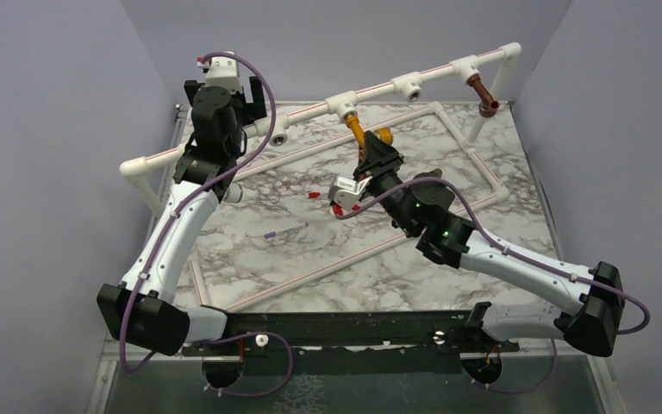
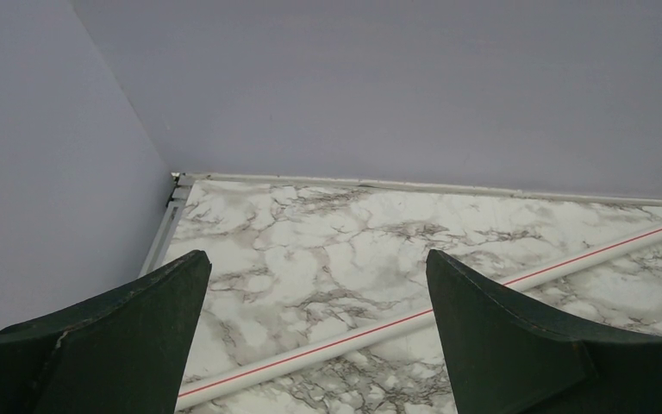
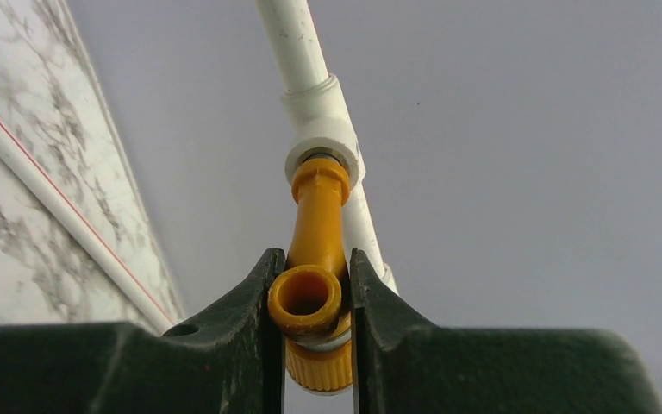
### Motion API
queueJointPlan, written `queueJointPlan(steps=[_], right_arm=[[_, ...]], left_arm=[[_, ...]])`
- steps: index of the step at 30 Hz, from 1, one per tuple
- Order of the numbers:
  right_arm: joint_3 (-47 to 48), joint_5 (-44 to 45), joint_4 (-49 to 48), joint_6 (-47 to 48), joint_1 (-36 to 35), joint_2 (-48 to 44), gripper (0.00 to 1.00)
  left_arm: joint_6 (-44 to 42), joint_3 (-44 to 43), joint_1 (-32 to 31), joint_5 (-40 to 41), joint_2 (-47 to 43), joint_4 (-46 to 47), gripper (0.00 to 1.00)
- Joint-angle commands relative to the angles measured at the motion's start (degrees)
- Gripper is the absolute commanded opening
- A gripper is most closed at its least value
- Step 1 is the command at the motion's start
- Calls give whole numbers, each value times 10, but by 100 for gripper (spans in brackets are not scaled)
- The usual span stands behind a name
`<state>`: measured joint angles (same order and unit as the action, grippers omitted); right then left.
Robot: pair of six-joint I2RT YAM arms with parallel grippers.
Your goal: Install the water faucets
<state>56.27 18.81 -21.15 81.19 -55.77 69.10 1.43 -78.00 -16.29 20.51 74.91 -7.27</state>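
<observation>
**Q:** Desk and room?

**A:** I log a white-grey marbled desk [image 1: 310, 259], boxed in by plain lavender walls [image 1: 353, 34] at the back and both sides. A white pipe frame [image 2: 448, 304] with a red stripe lies flat on it. In the top view, a raised white pipe rail [image 1: 375, 89] crosses above the desk from 9 o'clock to 2 o'clock.

**Q:** Faucets?

**A:** The orange-yellow faucet [image 3: 317, 220] is at 12 o'clock. Its hex end meets the socket of a white tee fitting [image 3: 323, 142] on the rail, and its body hangs down toward me. The dark brown faucet [image 1: 483, 93] hangs from the rail at 2 o'clock, near the corner.

**Q:** Pincers?

**A:** My right pincer [image 3: 317, 289] is clamped on the orange-yellow faucet, with both fingers pressed against its round mouth and the knurled collar below it. My left pincer [image 2: 317, 259] is spread wide, holding nothing. It sits at 11 o'clock and faces the rear left corner. Between its fingers I see only marble, the striped pipe and wall.
</observation>
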Motion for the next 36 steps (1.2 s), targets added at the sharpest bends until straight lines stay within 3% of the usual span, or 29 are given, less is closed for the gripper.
queueJointPlan(steps=[1,14,24,28,34,36], right_arm=[[30,-18,-9,-189,2,-7,1],[10,42,-130,-621,2,7,1],[18,114,-161,-869,2,22,1],[27,115,-147,-891,2,29,1],[19,76,-132,-783,2,21,1],[15,57,-119,-750,2,11,9]], left_arm=[[8,29,-8,-21,33,-86,96],[9,29,-8,-21,29,-86,96],[9,30,-8,-21,26,-86,96],[9,30,-8,-21,24,-86,96],[9,30,-9,-19,23,-86,96],[9,29,-9,-20,24,-86,97]])
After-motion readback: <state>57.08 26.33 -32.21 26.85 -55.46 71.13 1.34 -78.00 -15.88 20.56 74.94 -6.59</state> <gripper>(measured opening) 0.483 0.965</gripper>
